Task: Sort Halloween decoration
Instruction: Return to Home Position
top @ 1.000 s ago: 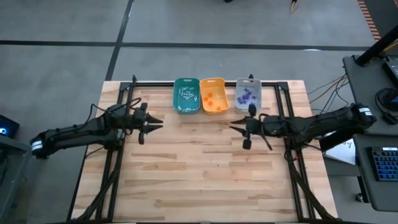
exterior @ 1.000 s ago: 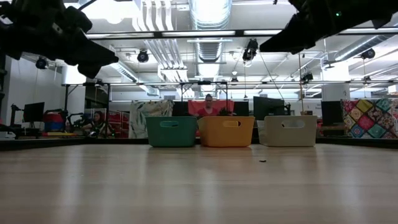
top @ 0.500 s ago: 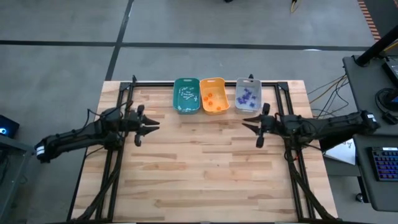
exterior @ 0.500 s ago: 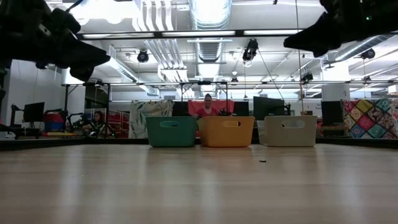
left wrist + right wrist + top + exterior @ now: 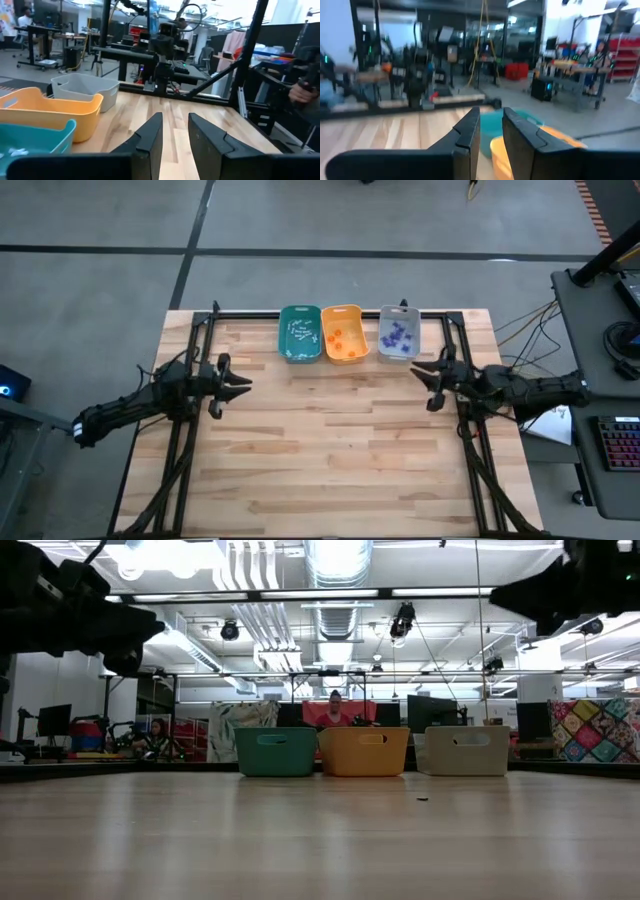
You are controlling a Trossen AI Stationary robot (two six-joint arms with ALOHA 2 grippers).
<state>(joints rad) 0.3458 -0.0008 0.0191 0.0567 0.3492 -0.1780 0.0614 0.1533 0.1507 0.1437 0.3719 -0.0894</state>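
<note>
Sorting looks done: white trinkets (image 5: pixel 298 333) lie in the teal bin (image 5: pixel 282 340), orange trinkets (image 5: pixel 338 338) in the orange bin (image 5: pixel 344 307), purple trinkets (image 5: pixel 397 335) in the grey bin (image 5: pixel 417 340). I spot no loose ones on the bench (image 5: pixel 330 440). Left claw (image 5: pixel 241 383) hangs over the bench's left side and right claw (image 5: pixel 417 371) over its right, both parted and empty. Step in hand: homing, I'd say. Next move likely just calls for tucking both arms clear.

White, orange and purple trinkets (image 5: pixel 398 335) lie separately in three bins (image 5: pixel 343 307).
</note>
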